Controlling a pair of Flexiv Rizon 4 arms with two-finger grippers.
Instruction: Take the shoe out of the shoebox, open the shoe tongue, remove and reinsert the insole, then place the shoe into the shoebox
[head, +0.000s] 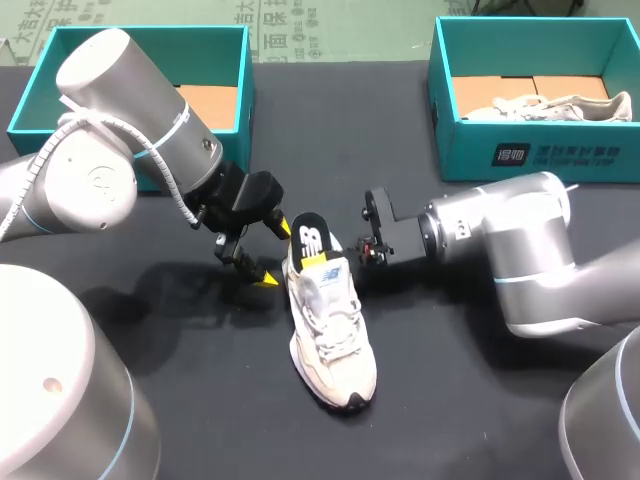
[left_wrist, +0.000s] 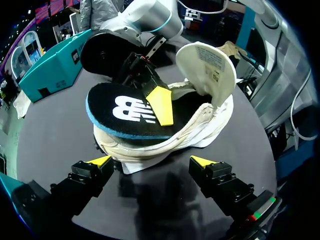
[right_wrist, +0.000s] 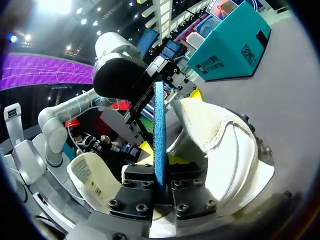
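The black table (head: 200, 385) carried the pale shoe (head: 330, 330), outside the right-hand teal shoebox (head: 530, 155). The right wrist view showed the right gripper (right_wrist: 160, 187) clenched on the insole (right_wrist: 159, 125). The left wrist view showed the left gripper (left_wrist: 151, 161) released, with the shoe just ahead.
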